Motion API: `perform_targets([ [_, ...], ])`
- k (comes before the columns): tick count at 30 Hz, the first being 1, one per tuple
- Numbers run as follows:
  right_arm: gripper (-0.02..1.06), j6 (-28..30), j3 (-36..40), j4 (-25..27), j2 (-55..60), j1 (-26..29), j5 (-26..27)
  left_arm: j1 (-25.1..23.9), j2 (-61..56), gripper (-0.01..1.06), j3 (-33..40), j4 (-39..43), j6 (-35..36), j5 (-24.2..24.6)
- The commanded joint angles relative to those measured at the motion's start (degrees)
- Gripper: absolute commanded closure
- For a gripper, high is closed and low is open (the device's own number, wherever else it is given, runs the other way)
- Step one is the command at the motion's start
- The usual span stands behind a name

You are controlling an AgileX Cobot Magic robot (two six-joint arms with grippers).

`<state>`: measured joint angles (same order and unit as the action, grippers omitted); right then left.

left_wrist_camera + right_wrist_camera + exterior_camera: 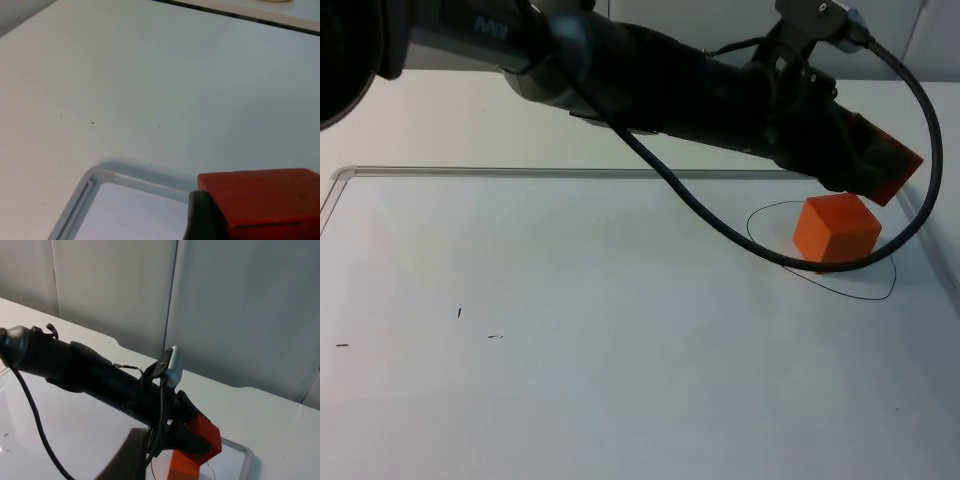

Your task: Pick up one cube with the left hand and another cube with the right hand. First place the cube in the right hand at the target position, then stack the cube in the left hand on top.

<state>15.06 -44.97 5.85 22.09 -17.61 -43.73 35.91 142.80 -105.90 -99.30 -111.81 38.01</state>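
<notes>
Red cube [892,165] being pinched in the left gripper [865,160] jaws, held just above the orange cube [836,229] sitting inside the drawn circle [880,292] on the table [570,380], right gripper jaws can't be told.

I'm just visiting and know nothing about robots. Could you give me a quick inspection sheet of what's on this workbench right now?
Surface: white table top with a raised clear border strip; a few tiny dark specks.
Job's things: one orange cube sits inside a pen-drawn circle, the target spot. A second orange cube is held up just above and behind it, not yet resting on it.
Clutter: nothing seen.
Grippers: left gripper reaches across the table and is shut on the second orange cube, also seen in its wrist view. The right arm waits, looking on from the side.
Cables: robot's own only.
Surroundings: grey partition wall behind the table.
</notes>
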Motion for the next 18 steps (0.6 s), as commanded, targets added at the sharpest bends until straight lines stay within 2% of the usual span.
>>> perform_targets([
  [1,0.00,0.2,0.3,-0.2,-0.1,-0.2,0.9,0.2,0.4,0.89,-0.7,-0.6,1.5,1.4],
  [14,0.00,0.2,0.3,-1.0,-0.1,-0.2,0.9,-1.1,2.3,0.89,-0.6,-0.6,2.8,1.6],
  [18,0.00,0.2,0.3,-2.2,-0.1,-2.1,1.1,-1.1,2.3,0.89,-0.6,-0.6,2.8,2.1],
])
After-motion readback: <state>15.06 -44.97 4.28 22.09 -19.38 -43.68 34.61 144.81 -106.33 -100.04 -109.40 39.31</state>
